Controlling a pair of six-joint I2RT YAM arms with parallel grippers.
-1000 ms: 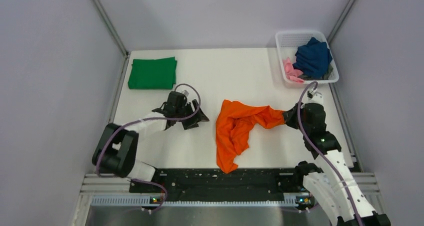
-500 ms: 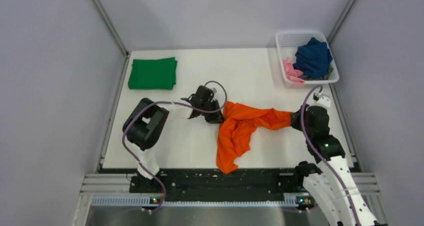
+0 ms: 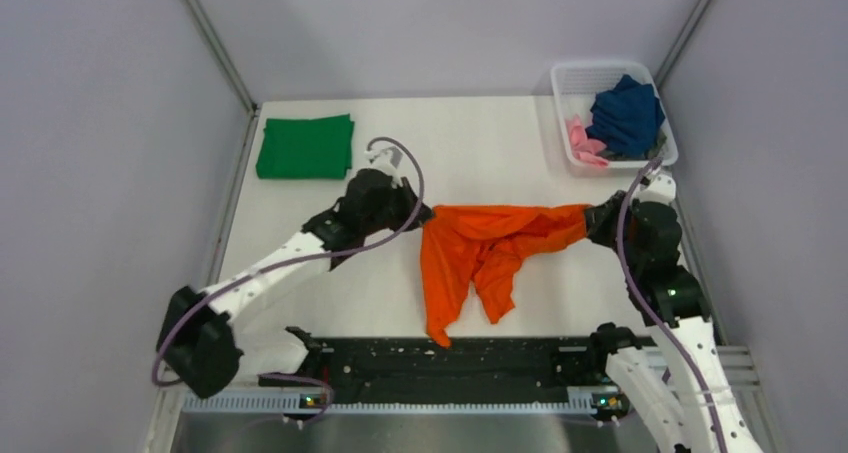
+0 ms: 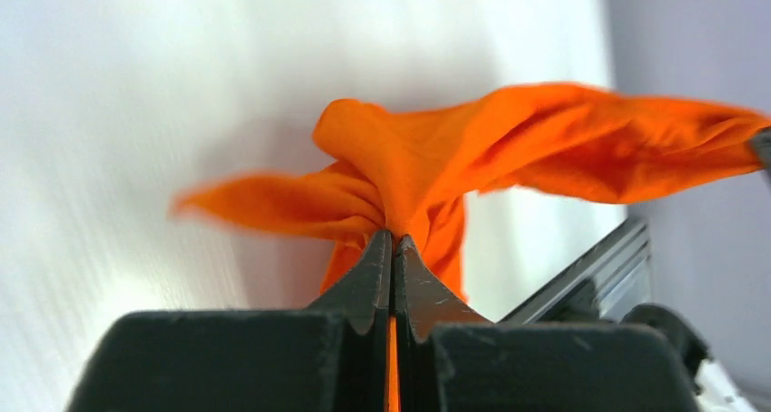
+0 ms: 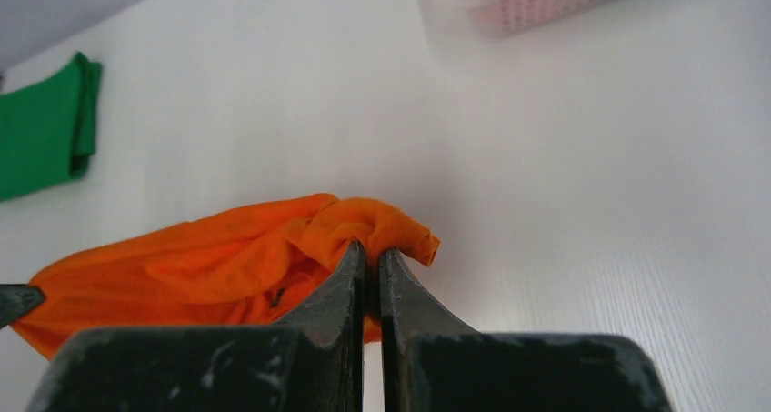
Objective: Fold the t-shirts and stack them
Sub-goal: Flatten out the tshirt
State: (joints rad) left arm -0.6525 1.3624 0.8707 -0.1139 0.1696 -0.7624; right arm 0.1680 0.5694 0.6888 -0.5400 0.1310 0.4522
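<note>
While the orange t-shirt [image 3: 480, 248] is stretched between both arms over the middle of the counter [image 3: 480, 143], the overhead view shows only its far edge pulled taut. The rest droops in twisted folds towards the near edge. The left arm [image 3: 270, 268] has its jaws on the cloth's left end, and the right arm [image 3: 665, 283] on its right end. The green t-shirt [image 3: 305, 146] lies folded at the far left corner. The navy t-shirt [image 3: 625, 113] and pink t-shirt [image 3: 583, 141] sit in the basket [image 3: 566, 78] at the far right. Laid down like this, the orange shirt would likely land bunched rather than flat, because the loose part is twisted on itself.

From the left wrist, the jaws are clamped on a gathered wad of the orange t-shirt [image 4: 509, 148], with a thin strip of orange between their tips. That hold looks deep, and a harder pull apart should not drag the cloth out.

From the right wrist, the jaws are pressed together on a small rolled lip of the orange t-shirt [image 5: 209, 257], with only a nub past their tips. This grip seems the likelier to slip. How many layers it holds I cannot tell, so a sleeve rather than a corner may be pinched, which would skew any fold.
</note>
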